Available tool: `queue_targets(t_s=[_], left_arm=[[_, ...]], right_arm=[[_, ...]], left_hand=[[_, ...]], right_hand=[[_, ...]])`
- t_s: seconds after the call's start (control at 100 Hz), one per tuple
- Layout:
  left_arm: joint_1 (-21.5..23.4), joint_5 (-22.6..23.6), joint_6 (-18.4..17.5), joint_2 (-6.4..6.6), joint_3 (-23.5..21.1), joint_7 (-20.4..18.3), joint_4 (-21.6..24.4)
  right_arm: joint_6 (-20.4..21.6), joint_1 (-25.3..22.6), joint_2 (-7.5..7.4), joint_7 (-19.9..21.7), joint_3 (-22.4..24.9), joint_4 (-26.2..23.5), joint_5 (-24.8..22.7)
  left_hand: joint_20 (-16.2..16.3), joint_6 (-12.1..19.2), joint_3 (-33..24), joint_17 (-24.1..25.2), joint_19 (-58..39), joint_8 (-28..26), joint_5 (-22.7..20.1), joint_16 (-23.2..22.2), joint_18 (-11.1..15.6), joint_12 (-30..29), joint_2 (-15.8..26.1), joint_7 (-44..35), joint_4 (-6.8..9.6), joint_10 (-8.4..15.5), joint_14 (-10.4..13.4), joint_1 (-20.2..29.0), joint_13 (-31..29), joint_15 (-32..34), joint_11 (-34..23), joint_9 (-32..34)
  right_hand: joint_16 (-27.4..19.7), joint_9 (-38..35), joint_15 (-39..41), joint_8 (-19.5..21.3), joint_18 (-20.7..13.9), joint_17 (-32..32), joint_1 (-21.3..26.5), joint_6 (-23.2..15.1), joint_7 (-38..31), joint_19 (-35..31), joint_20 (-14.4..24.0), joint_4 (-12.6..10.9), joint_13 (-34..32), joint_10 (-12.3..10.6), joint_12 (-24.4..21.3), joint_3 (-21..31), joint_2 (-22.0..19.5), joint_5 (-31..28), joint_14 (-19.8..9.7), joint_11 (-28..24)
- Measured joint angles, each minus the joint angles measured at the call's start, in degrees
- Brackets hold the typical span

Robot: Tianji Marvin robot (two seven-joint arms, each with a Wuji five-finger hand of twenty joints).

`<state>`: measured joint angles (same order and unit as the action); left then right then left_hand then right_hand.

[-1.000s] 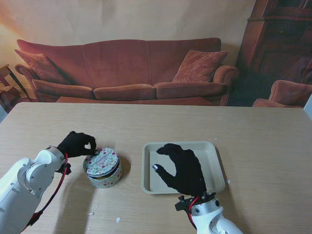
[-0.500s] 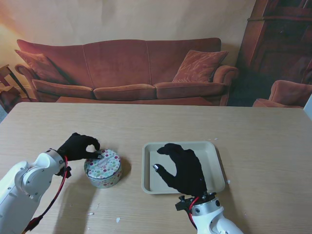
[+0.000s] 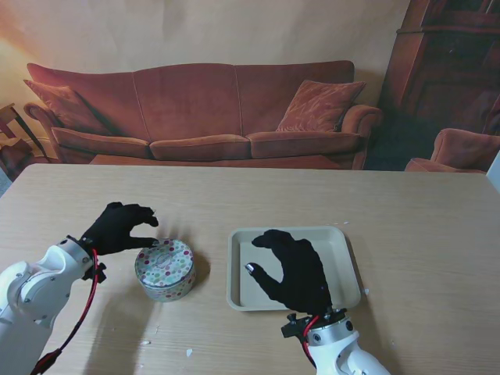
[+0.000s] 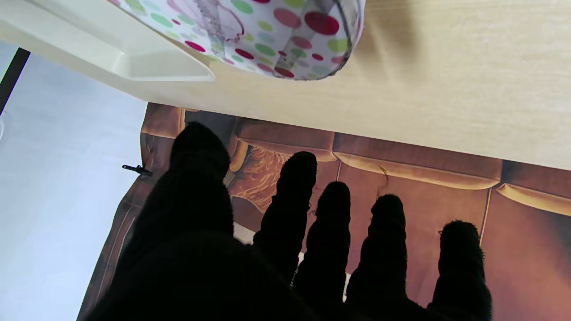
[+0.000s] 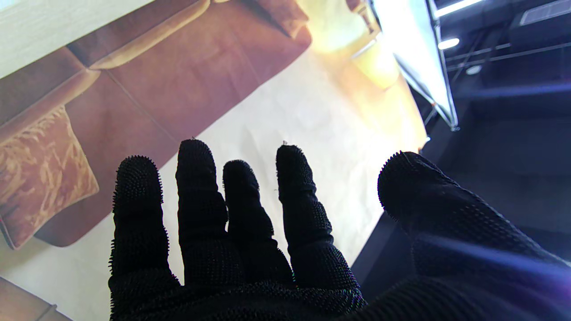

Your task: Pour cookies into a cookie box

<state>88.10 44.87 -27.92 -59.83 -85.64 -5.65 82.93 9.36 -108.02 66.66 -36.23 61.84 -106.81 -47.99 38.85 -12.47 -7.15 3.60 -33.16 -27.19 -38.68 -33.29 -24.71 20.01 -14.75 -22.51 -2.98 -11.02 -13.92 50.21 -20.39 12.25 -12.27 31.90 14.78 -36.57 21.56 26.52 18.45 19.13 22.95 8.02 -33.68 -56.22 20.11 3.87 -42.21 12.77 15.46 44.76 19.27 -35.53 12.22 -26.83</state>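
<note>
A round cookie box point(image 3: 165, 269) with a polka-dot lid stands on the table, lid on; the left wrist view shows its dotted top point(image 4: 267, 31). My left hand point(image 3: 119, 227) hovers just to the left of it and slightly farther from me, fingers point(image 4: 294, 196) spread, holding nothing. A cream tray point(image 3: 344, 242) lies to the right of the box, its rim point(image 4: 134, 67) visible beside the box. My right hand point(image 3: 291, 269) hangs over the tray with thumb and fingers point(image 5: 196, 196) apart and empty. No cookies can be made out.
The wooden table point(image 3: 234, 195) stretches far from me toward a printed backdrop of a red sofa point(image 3: 203, 109). A few small crumbs point(image 3: 188, 353) lie near the front edge. A red cable point(image 3: 86, 305) runs along my left arm.
My left hand let go of the box lid, opened its fingers and drew back to the left. The lid now sits flat on the box. The right hand has not moved.
</note>
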Motion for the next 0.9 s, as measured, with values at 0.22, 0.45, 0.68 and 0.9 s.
queue_targets(t_s=[0.22, 0.45, 0.68, 0.9], left_arm=[[4.23, 0.17, -6.67, -0.25, -1.86, 5.59, 3.28], [8.59, 2.06, -4.88, 0.15, -1.72, 1.37, 7.69], [8.49, 3.26, -5.39, 0.63, 2.31, 2.68, 5.67], [7.85, 2.84, -4.97, 0.64, 4.46, 1.62, 2.41]], right_arm=[[0.21, 0.02, -0.03, -0.09, 0.0, 0.01, -0.2], [0.71, 0.01, -0.09, -0.1, 0.1, 0.06, -0.58], [0.93, -0.04, -0.2, 0.05, 0.27, 0.07, -0.9], [0.93, -0.15, -0.28, 0.08, 0.4, 0.01, -1.12]], left_hand=[[-6.65, -1.61, 7.03, 2.5, 21.53, 8.04, 7.03, 9.93, 2.73, -6.72, 9.67, 14.32, 0.68, -1.12, 2.91, -3.19, 10.53, -8.07, 6.67, -9.1], [-13.47, -2.54, 7.43, 1.79, 29.31, 10.98, 14.95, 14.32, 4.28, -10.4, 14.4, 18.14, 0.69, -0.7, 6.41, -6.46, 15.16, -10.39, 8.03, -16.87], [-23.7, -1.73, 7.43, 0.58, 32.03, 13.17, 19.74, 25.99, 8.03, -13.25, 15.3, 19.54, 0.69, 2.9, 10.53, -6.47, 17.29, -12.7, 8.84, -22.23], [-26.53, -1.65, 7.4, 0.5, 32.12, 13.82, 22.02, 30.2, 9.48, -14.08, 17.5, 20.31, 0.69, 3.72, 11.88, -6.5, 17.32, -13.32, 11.57, -23.47]], right_hand=[[0.0, 0.0, 0.0, 0.0, 0.0, 0.0, 0.0, 0.0, 0.0, 0.01, 0.02, 0.0, 0.0, 0.0, 0.0, 0.0, 0.0, 0.0, 0.0, 0.0], [0.0, 0.0, 0.0, 0.0, 0.0, 0.0, 0.0, 0.0, 0.0, 0.03, 0.04, 0.0, 0.01, 0.0, 0.0, 0.0, 0.0, 0.0, 0.0, 0.0], [0.0, 0.0, -0.05, 0.0, 0.0, 0.0, 0.0, 0.0, 0.0, 0.6, 0.04, 0.0, 0.65, 0.0, 0.0, 0.0, -0.01, 0.0, -0.02, 0.0], [0.0, 0.01, -0.07, 0.0, -0.01, 0.0, 0.0, 0.0, 0.0, 0.68, 0.04, 0.0, 0.65, 0.0, 0.0, 0.0, -0.01, 0.0, -0.02, 0.0]])
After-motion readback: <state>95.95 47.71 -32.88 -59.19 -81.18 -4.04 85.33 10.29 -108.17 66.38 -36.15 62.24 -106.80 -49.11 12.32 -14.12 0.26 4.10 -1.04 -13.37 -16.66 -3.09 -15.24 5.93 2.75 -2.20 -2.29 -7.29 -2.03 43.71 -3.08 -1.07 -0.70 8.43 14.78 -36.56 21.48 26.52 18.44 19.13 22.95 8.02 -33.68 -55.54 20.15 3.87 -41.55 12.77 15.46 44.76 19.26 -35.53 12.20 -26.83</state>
